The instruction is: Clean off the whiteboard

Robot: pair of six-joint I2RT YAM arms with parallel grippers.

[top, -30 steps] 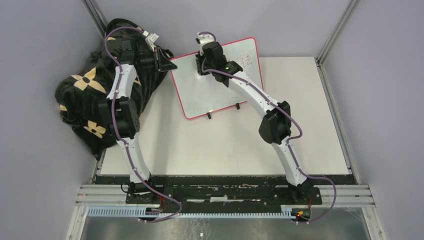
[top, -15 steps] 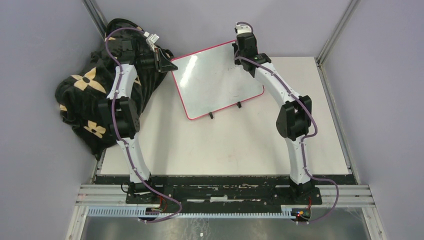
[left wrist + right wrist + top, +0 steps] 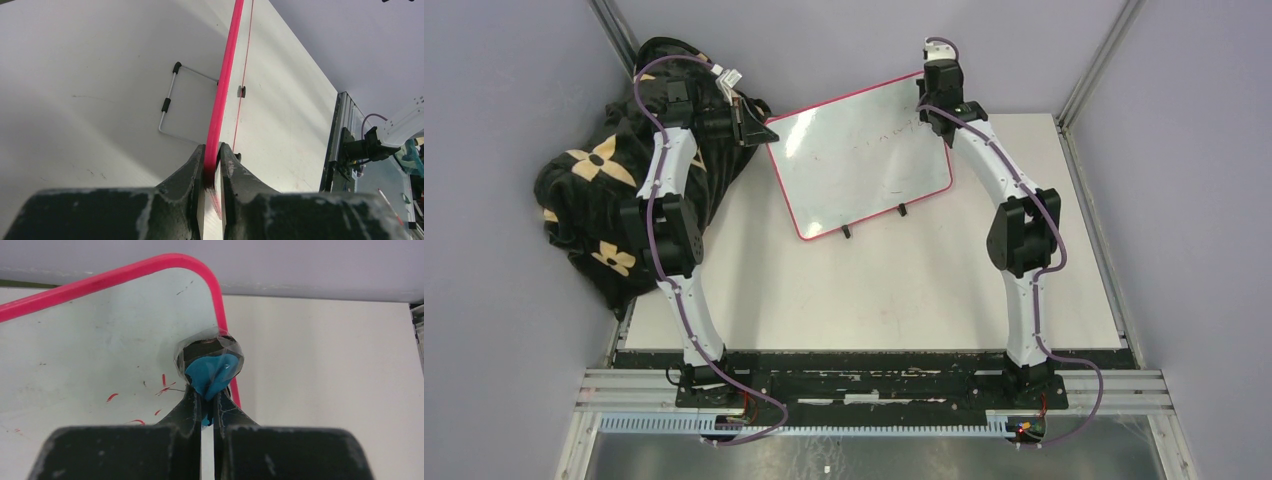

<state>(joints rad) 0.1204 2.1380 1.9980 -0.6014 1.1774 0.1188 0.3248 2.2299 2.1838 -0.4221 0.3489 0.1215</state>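
Note:
The whiteboard [image 3: 859, 158] is white with a red-pink frame and lies tilted at the back of the table, two black feet on its near edge. My left gripper [image 3: 762, 128] is shut on its left edge; the pink frame [image 3: 222, 95] runs between the jaws of the left gripper [image 3: 212, 159]. My right gripper [image 3: 934, 108] is at the board's far right corner, shut on a small blue eraser [image 3: 212, 372] that presses on the board [image 3: 90, 345] by the frame. Faint red marks [image 3: 162, 387] remain beside it.
A black bag with tan flower prints [image 3: 599, 190] is bunched at the table's left, behind the left arm. Grey walls enclose the cell. A wire stand [image 3: 172, 102] shows on the board's underside. The table's right part [image 3: 1024, 150] lies beyond the board.
My right gripper swept the eraser from the board's upper middle to its far right corner. The red writing near the top right is mostly gone. The left gripper stayed put.

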